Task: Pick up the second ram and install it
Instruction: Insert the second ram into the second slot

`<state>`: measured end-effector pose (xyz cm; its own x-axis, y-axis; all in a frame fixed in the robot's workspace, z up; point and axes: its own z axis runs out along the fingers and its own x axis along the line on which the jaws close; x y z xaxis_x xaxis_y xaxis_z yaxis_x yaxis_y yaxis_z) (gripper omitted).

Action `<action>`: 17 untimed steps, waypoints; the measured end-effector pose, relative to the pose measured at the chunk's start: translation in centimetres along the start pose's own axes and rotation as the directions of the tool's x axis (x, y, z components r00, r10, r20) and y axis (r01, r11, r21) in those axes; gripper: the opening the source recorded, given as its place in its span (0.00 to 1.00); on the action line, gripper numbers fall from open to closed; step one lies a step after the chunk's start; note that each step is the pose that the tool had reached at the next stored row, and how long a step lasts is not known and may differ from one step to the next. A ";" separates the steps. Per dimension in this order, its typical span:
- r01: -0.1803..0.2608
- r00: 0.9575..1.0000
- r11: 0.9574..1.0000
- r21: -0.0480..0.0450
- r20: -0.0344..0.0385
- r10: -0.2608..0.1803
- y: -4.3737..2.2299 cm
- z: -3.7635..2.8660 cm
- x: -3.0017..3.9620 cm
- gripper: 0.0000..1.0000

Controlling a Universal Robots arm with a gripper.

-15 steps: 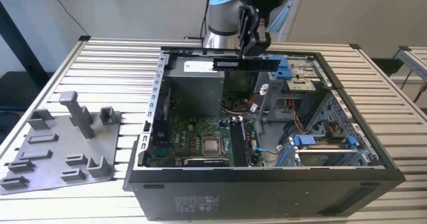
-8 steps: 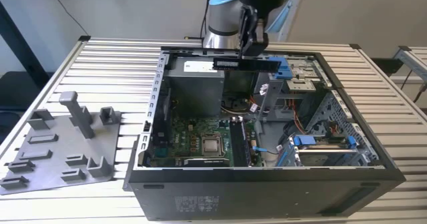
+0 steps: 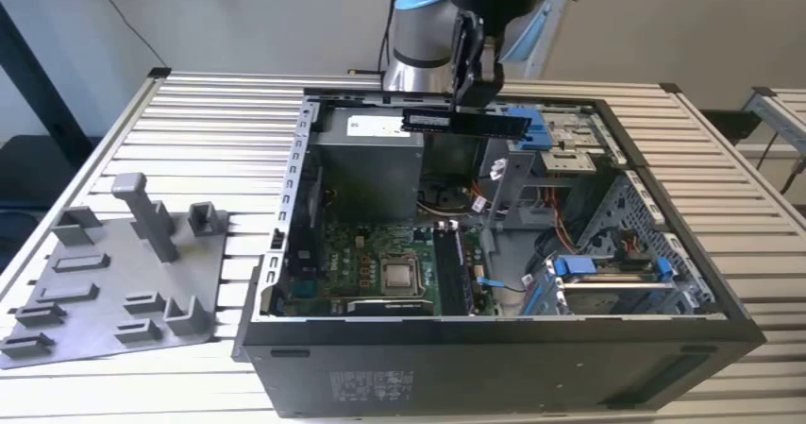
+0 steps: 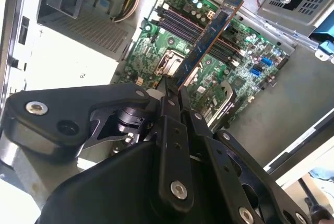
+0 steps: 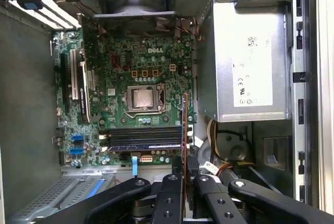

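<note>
Blue-green, flat, dark-chipped memory board, the second ram (image 3: 469, 122), hangs clenched in the black two-fingered gripper (image 3: 475, 103) over the open black metal computer case (image 3: 504, 334). This looks like the carrying step. It sits crosswise to the green motherboard's (image 5: 156, 62) dark slots (image 5: 146, 136), so seating likely demands turning and careful alignment.

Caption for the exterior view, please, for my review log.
Gripper shut on the second ram, holding it level above the open computer case on the slatted table.

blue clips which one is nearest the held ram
The blue clip next to the second ram, at its end toward the exterior view's right; the other clip sits lower, by the drive bay.
</note>
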<state>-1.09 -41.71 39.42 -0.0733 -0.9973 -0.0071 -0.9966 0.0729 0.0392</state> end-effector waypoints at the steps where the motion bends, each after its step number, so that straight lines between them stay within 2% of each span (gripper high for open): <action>1: -0.001 1.000 1.000 0.000 0.000 0.001 0.00 0.00 0.00 0.14; 12: -0.003 1.000 1.000 0.000 0.000 0.003 0.00 0.00 0.00 0.14; 17: -0.025 1.000 1.000 0.000 0.001 0.025 0.00 0.01 0.00 0.14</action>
<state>-1.09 -41.71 39.42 -0.0986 -0.9951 -0.0071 -0.9944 0.0982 0.0391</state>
